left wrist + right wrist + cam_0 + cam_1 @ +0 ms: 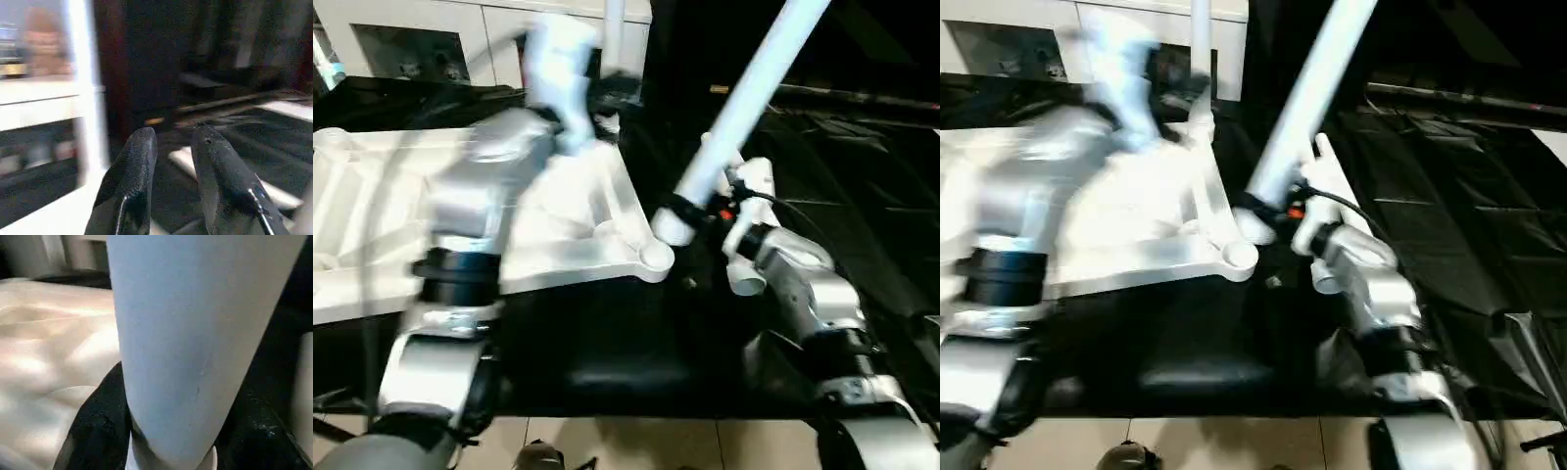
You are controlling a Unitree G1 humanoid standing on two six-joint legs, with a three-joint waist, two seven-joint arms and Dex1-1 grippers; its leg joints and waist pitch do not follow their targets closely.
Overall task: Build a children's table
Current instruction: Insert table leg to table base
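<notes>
**Leg held low, socket right beside it**

The tabletop [578,211] lies underside-up on the bench [607,362], which is draped in black sheeting. Its near right corner sits close to the bench's front edge, with the round corner socket [656,257] facing up. It's moulded white plastic, glossy, with raised ribs and shallow recesses — looks stiff for its weight, probably light enough to slide if shoved sideways, so I'd push straight down rather than lever against it.

The right hand [690,211] is pinching a long white leg [744,98] near its lower end, black fingers wrapped round the tube. The leg leans up and away to the right, its bottom tip just beside that corner socket, not seated as far as I can tell. It's a smooth hollow-looking cylinder, so my guess is slippery and keen to twist in the grip. Holding it low gives good aim at the socket but leaves a lot of tube swinging above.

Another leg [613,29] already stands upright at the tabletop's far right corner.

The left hand [168,186] is up over the far side of the tabletop, fingers spread slightly with nothing between them — a free hand that could steady the tabletop edge. A white cabinet [421,34] stands behind the bench.
</notes>
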